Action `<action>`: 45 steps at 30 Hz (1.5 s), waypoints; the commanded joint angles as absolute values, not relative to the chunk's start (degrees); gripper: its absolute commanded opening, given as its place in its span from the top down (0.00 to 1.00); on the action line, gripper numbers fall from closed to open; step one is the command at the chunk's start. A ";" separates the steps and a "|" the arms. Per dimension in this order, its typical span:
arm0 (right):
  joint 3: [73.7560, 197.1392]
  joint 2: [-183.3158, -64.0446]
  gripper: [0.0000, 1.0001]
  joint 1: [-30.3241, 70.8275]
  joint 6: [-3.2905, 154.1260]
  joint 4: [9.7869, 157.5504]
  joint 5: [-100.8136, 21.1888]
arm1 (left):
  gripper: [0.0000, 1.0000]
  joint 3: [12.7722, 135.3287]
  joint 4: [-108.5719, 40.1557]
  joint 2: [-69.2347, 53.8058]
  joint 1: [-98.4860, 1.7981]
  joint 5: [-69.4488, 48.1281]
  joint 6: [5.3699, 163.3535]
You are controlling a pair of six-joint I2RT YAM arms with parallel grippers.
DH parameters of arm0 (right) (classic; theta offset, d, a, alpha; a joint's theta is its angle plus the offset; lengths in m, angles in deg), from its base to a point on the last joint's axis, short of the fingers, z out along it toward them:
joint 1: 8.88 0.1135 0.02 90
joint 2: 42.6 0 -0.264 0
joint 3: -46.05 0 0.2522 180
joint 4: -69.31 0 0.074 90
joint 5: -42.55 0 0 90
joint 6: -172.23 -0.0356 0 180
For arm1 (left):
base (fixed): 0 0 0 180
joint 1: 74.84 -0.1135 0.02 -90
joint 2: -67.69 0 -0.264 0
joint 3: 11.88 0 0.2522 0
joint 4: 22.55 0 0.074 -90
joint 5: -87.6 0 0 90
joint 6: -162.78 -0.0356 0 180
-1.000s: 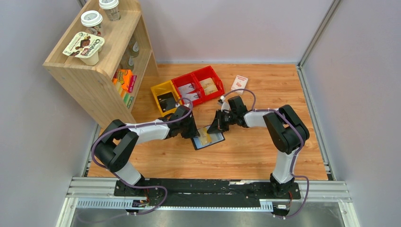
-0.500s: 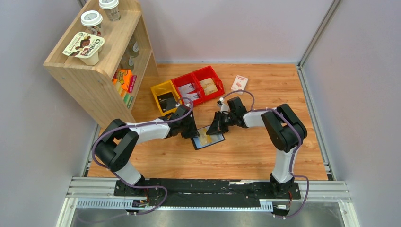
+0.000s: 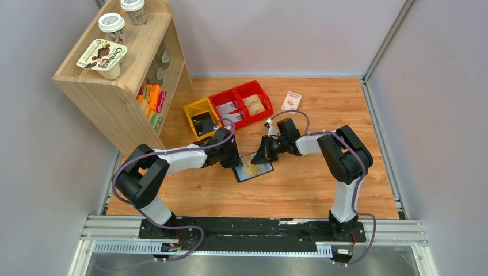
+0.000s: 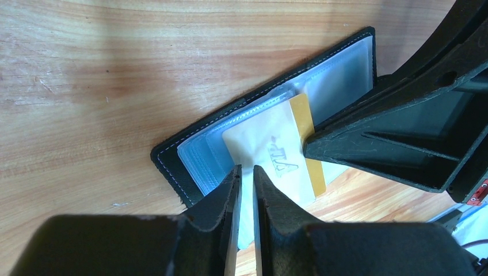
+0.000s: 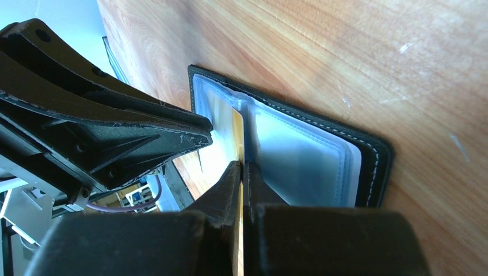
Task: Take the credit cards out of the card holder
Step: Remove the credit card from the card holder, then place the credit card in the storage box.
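The wooden table (image 3: 322, 184) carries the card holder (image 4: 172, 167), lying open between my arms. A tan credit card (image 4: 276, 158) sticks partway out of its clear pockets. My right gripper (image 5: 243, 172) is pinched on that card's edge; my left gripper (image 4: 246, 178) is slightly open over a clear pocket of the card holder.

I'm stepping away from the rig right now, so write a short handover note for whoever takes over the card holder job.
Left gripper: slightly open over a clear sleeve of the card holder, which lies open on the table.
Right gripper: shut on the gold edge of a credit card sticking partly out of its sleeve.
Done: holder open, one card started.
To do: pull that card free; whether more cards sit inside cannot be told.
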State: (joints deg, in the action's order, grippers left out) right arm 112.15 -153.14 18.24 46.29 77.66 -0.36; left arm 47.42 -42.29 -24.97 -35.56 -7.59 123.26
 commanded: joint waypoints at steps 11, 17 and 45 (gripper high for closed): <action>109.82 -142.01 1.00 13.19 52.70 87.02 -5.88 | 0.78 46.71 -43.96 -25.56 -36.08 -7.06 122.71; 109.82 -137.62 1.00 13.10 51.39 89.31 -9.21 | 0.61 46.97 -42.55 -20.73 -36.08 -6.53 120.07; 116.92 -128.98 1.00 14.06 19.04 71.47 -44.45 | 0.21 44.15 -50.38 35.78 -38.90 30.12 82.99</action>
